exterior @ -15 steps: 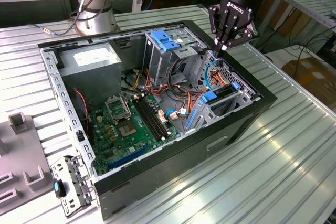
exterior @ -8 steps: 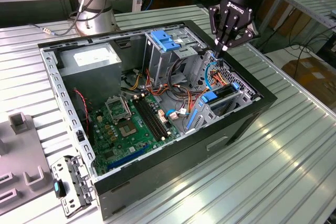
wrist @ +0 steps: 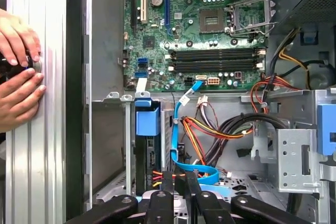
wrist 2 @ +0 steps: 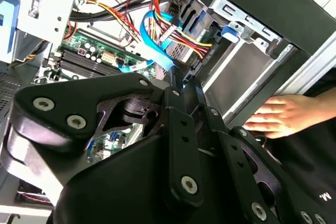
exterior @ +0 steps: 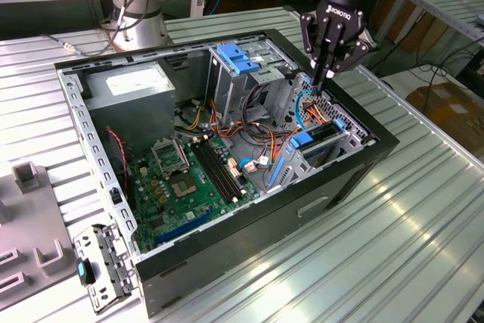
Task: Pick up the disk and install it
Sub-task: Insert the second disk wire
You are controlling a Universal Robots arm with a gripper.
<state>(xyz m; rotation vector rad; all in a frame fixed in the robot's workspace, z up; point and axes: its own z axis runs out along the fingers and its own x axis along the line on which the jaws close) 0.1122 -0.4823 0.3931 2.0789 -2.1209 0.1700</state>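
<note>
The open black computer case [exterior: 340, 187] lies on its side on the ribbed metal table. The disk [exterior: 324, 135] appears to sit edge-on in the drive cage at the case's end towards the exterior view's right; its blue rail tab [wrist: 147, 119] shows at the slot. My gripper [exterior: 319, 81] hangs just above that cage among the orange and blue cables, fingers slightly apart with nothing between them. In both wrist views the fingertips [wrist: 181, 178] [wrist 2: 178, 80] point into the cage next to the blue flat cable [wrist: 178, 145].
A grey power supply [exterior: 132, 85] and a light-blue ribbed bracket [exterior: 238, 58] sit at the case's back, the motherboard [exterior: 189, 179] on its floor. A person's hands [wrist: 18, 72] rest on the table beside the case wall. A grey fixture [exterior: 30, 217] stands at the exterior view's left.
</note>
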